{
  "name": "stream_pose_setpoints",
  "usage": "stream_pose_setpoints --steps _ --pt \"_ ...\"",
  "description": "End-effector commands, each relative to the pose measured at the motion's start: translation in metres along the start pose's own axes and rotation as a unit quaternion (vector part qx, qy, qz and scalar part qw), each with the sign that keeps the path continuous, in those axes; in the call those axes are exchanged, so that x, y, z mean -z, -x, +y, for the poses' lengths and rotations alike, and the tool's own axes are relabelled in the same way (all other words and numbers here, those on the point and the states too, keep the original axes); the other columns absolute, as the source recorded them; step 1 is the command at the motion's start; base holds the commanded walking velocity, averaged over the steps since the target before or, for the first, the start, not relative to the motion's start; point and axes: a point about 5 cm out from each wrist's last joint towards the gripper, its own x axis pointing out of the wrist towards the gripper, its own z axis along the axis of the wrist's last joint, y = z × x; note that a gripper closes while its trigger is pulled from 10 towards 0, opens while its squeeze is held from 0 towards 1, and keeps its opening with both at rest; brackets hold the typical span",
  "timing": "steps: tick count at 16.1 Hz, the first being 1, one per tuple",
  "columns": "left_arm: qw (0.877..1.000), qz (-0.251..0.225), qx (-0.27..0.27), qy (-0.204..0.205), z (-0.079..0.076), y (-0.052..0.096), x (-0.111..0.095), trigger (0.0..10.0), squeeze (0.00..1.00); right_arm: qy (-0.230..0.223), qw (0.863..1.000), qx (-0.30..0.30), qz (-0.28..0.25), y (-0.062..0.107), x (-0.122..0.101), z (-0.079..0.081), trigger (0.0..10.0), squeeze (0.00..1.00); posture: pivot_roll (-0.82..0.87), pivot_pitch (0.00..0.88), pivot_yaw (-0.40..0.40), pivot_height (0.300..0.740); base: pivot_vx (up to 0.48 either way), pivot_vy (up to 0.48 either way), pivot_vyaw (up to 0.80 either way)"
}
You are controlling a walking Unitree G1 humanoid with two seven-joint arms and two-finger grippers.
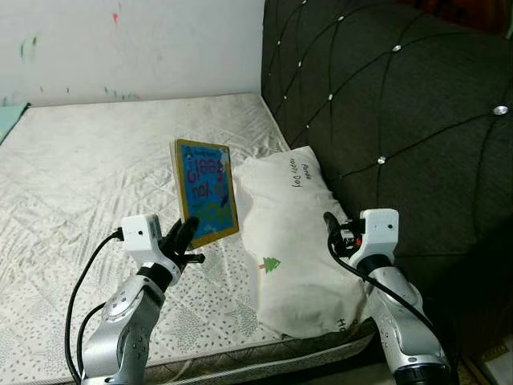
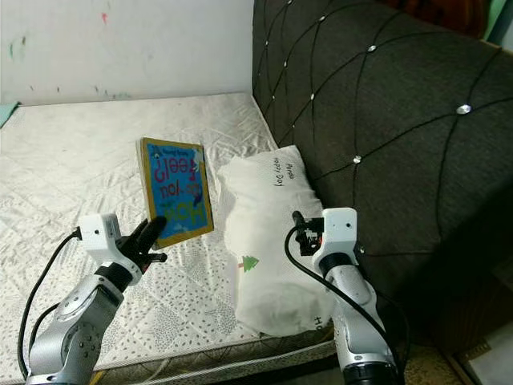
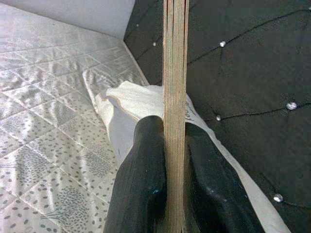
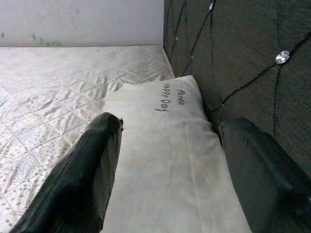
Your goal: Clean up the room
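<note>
Board book (image 1: 207, 191), blue cover w/ yellow-brown border and big coloured letters, is held up off the mattress (image 1: 96, 176), standing nearly upright, cover facing the camera, tilted a bit. Left gripper (image 1: 183, 239) pinches it at the lower left corner; in the left wrist view the two black fingers (image 3: 141, 179) press against both sides of the thick layered page edge (image 3: 174, 97), so pinched tight on the book. Book hangs just left of a white pillow (image 1: 296, 241), near it but can't tell if touching. Pillow lies lengthwise along the right edge of the mattress, up against the dark quilted headboard (image 1: 401, 104) w/ metal studs; it has small handwritten-style text near the top end and a little green tree print (image 1: 270, 264) lower down. Right gripper (image 1: 331, 230) hovers over the pillow's right side, next to the headboard; in the right wrist view its fingers (image 4: 77, 179) are spread wide apart w/ the pillow (image 4: 170, 160) seen between them, gripping nothing. Mattress is pale, quilted, w/ a leafy/dotted pattern, bare of sheets. Behind it a white wall (image 1: 128, 44) w/ a few small paint or crayon marks. A bit of teal fabric (image 1: 10, 119) shows at the far left edge of the mattress. Both silver arms reach fwd from the bottom of the eye views, black cables looped along each.
</note>
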Motion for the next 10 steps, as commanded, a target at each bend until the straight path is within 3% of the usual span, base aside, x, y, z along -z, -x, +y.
stream_pose_setpoints --steps 1,4,7,10 --pt "1.0 -0.017 0.006 0.001 -0.0022 -0.0033 -0.008 10.0 0.0 0.007 1.0 -0.01 -0.01 -0.0012 -0.0042 0.0024 10.0 0.0 -0.1 0.0 -0.007 0.74 0.0 0.0 0.0" --pt "1.0 -0.016 0.009 0.007 -0.0029 -0.0034 -0.0077 10.0 0.0 0.01 1.0 -0.012 -0.011 -0.0018 -0.0052 0.0031 10.0 0.0 -0.1 0.0 -0.008 0.74 0.0 0.0 0.8" --pt "1.0 -0.018 0.01 0.01 -0.0031 -0.0033 -0.0079 10.0 0.0 0.01 1.0 -0.011 -0.011 -0.0021 -0.0054 0.0024 10.0 0.0 -0.1 0.0 -0.01 0.74 0.0 0.432 0.63" --pt "1.0 -0.018 0.01 0.011 -0.003 -0.0036 -0.0081 10.0 0.0 0.009 1.0 -0.005 -0.011 -0.0025 -0.0056 0.0011 10.0 0.0 -0.1 0.0 -0.01 0.74 0.0 0.48 0.0"
